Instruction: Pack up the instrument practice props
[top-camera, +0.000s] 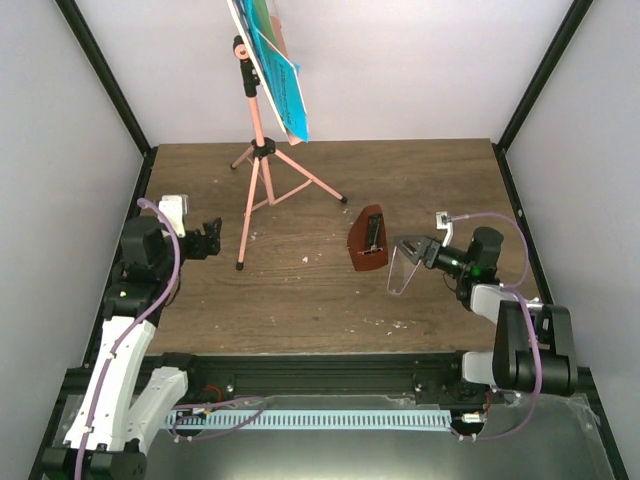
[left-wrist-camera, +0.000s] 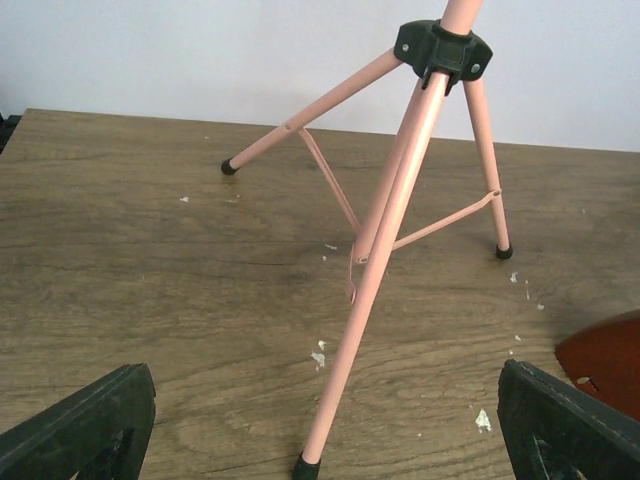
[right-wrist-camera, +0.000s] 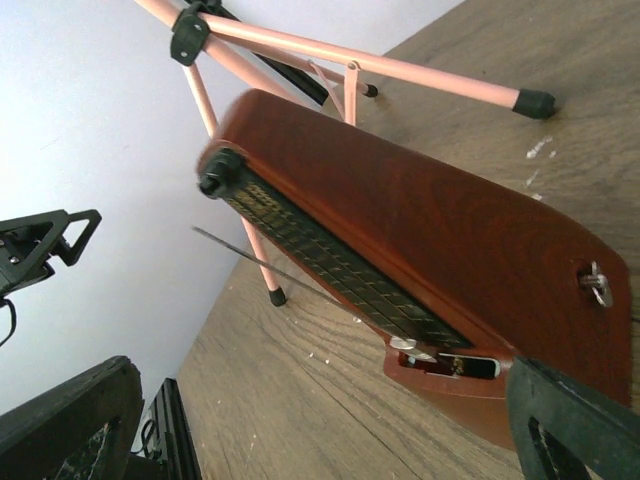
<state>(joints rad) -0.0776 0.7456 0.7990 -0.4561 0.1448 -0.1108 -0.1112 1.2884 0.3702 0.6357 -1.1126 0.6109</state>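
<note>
A brown wooden table (top-camera: 320, 300) sits inside white walls, seen from above, with a robot arm at each near corner.

A pink music stand (top-camera: 258, 170) stands upright on three spread legs at the back left of the table. Its desk, at the top edge of the view, carries blue pages (top-camera: 285, 95) that hang down on the right side.

A small reddish-brown metronome (top-camera: 367, 240) stands upright near the middle of the table, to the right of the stand and apart from its legs. A clear cover (top-camera: 402, 272) is off it and sits tilted just to its right, at the tips of the right gripper (top-camera: 412, 247).

In the right wrist view the black fingers (right-wrist-camera: 575, 420) are spread wide, with the metronome (right-wrist-camera: 420, 220) close in front. It is impossible to tell whether they touch the cover.

The left gripper (top-camera: 207, 240) hovers just left of the stand's nearest leg. In its wrist view the fingers (left-wrist-camera: 90, 425) are also wide apart, holding nothing, with that leg (left-wrist-camera: 400, 190) between them farther ahead. Small white specks (left-wrist-camera: 318, 355) dot the wood.
</note>
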